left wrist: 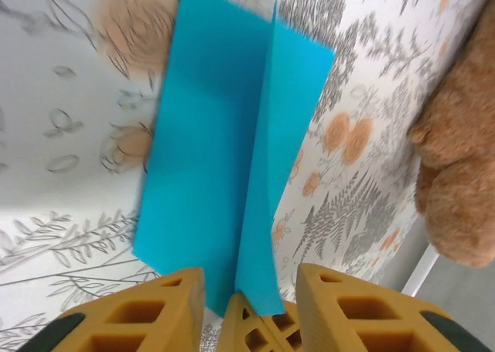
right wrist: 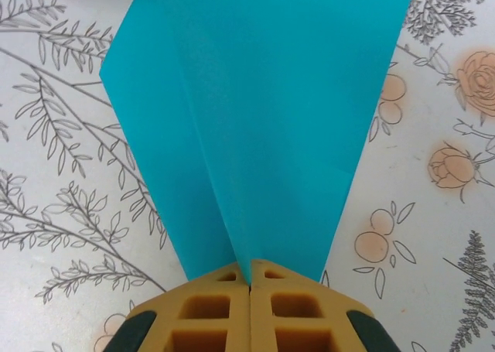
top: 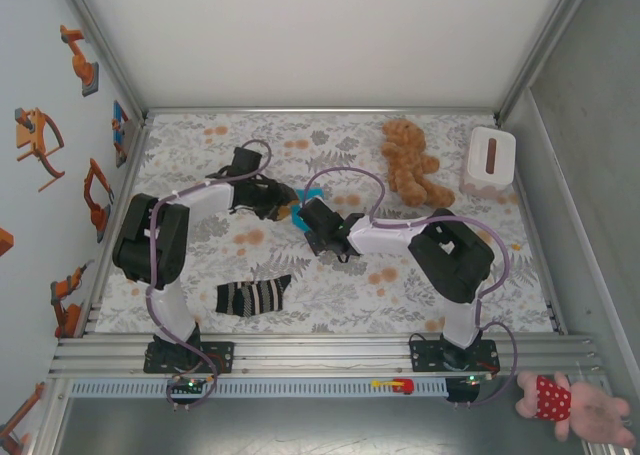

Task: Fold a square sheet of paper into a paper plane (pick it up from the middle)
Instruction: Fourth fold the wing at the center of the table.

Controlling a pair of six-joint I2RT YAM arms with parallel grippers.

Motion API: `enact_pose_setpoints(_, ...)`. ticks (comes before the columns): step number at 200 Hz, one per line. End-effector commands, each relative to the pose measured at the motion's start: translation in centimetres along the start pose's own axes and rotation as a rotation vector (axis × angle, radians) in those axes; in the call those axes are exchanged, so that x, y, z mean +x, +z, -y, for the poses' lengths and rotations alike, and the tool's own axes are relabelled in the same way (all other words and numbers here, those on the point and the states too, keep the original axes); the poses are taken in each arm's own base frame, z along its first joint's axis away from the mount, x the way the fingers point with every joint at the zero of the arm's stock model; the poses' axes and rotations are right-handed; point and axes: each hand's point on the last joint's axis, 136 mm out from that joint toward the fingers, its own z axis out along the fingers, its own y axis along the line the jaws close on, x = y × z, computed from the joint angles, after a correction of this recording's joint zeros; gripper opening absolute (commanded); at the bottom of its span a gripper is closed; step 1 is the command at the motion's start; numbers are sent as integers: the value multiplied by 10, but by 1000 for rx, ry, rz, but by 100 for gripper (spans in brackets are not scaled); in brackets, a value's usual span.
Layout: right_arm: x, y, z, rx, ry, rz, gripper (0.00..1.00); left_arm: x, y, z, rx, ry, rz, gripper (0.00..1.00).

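The paper plane [right wrist: 247, 120] hangs over the floral tablecloth [right wrist: 62, 213] at mid-table, its pointed end clamped between the right gripper's [right wrist: 249, 290] closed fingers. The left gripper [left wrist: 247, 286] stands apart astride the crease, perhaps clear of it; blur hides contact. It should back straight off while the right pinch holds firm.

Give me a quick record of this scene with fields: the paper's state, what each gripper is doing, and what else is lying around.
paper: turquoise paper, folded along a centre crease, between the two arms at mid-table
right gripper: shut on the paper's narrow end
left gripper: jaws apart, the paper's edge between them, not clamped
far right of table: brown teddy bear, white box
near left of table: striped sock
off the table, near right: pink stuffed toy
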Motion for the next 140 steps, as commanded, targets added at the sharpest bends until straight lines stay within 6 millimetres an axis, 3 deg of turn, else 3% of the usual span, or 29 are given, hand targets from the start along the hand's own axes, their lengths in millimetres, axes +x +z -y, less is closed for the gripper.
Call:
enact_pose_setpoints(1,-6,-10,-14,-74,1,26,0,-21,-30,12,62,20,88,42)
enact_pose_setpoints(21,-5,-10,-22,-132,24,12,0,-30,-42,5,76,8,135,47)
enact_pose_setpoints(55,-5,-11,-31,-234,86,-14,0,-27,-53,-13,94,-18,193,51)
enact_pose_setpoints(109,-5,-12,-31,-360,226,-71,0,-6,-61,-30,128,-23,228,55)
enact_pose_setpoints(140,-2,-10,-30,-418,295,-108,0,12,-53,-33,144,-7,202,55)
